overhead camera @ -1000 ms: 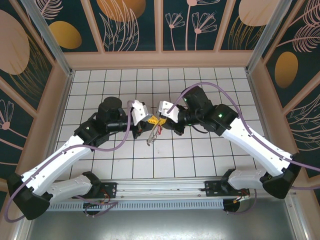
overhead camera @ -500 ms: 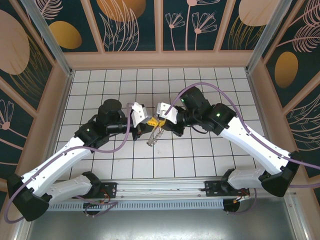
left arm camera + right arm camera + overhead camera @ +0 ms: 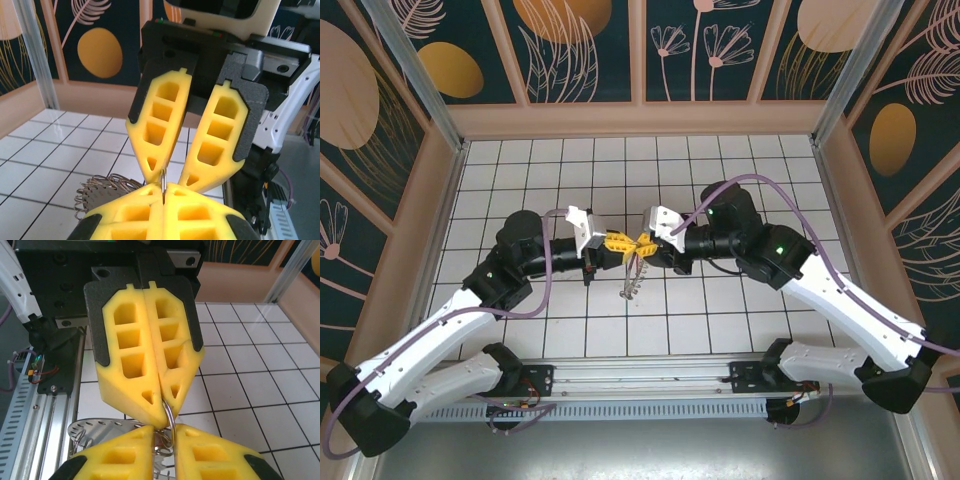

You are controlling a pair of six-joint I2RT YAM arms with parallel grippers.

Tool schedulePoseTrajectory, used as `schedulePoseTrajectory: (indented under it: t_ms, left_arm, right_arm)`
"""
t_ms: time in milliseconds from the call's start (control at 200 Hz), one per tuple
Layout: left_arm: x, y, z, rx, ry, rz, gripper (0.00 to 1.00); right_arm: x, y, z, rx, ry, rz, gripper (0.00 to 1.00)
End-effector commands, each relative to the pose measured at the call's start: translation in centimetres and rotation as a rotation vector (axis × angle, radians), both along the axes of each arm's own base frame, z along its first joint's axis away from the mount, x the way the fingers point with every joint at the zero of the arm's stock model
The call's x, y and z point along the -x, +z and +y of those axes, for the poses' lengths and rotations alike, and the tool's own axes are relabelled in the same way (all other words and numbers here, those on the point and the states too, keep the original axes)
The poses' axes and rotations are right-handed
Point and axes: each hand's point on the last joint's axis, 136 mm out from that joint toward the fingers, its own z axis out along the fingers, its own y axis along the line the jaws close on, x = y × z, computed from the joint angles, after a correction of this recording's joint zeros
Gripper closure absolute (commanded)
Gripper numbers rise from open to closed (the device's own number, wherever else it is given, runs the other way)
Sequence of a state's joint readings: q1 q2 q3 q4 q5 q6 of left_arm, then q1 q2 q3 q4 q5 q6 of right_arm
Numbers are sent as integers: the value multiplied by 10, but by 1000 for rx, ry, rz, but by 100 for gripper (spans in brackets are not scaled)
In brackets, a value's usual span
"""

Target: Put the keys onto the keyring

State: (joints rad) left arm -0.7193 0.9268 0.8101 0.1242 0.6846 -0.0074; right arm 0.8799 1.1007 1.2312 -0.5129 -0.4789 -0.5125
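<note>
Left gripper (image 3: 612, 241) pinches the keyring (image 3: 632, 280) tight; right gripper (image 3: 645, 243), barely parted, straddles its wire nose-to-nose. White tiled table (image 3: 720, 180) beneath.

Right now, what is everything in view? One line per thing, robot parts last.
keyring: one, silvery, fringed rim, hanging at mid-scene
table: one, white tiles, dark grid
walls: dark teal panels, orange and peach plant shapes, around the table
cables: two, purple, looping above the table
arms: two, white and black, from the near edge
left gripper: one, yellow fingers, shut on the keyring
right gripper: one, yellow fingers, slightly apart around the keyring's wire
</note>
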Motion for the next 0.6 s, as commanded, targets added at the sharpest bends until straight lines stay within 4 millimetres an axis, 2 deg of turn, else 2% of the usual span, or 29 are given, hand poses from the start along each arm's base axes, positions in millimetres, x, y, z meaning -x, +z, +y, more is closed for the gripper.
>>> schedulePoseTrajectory:
  t_ms: [0, 85, 215, 400, 475, 596]
  left_arm:
    - [16, 31, 1, 123, -75, -46, 100]
    - [21, 33, 2, 150, -94, -41, 100]
    - [20, 31, 1, 141, -98, -28, 100]
    - [-3, 1, 0, -57, 13, -10, 100]
    - [-12, -14, 1, -148, 51, -6, 94]
    - [-22, -31, 2, -249, 81, -6, 90]
  right_arm:
    - [7, 15, 3, -71, 29, -12, 86]
    - [7, 16, 2, -79, 23, -19, 89]
    - [5, 18, 0, -80, 7, -30, 100]
    - [-9, 13, -4, -3, -56, -51, 100]
    - [-16, 4, -2, 54, -69, -44, 100]
    - [-21, -5, 2, 107, -68, -32, 100]
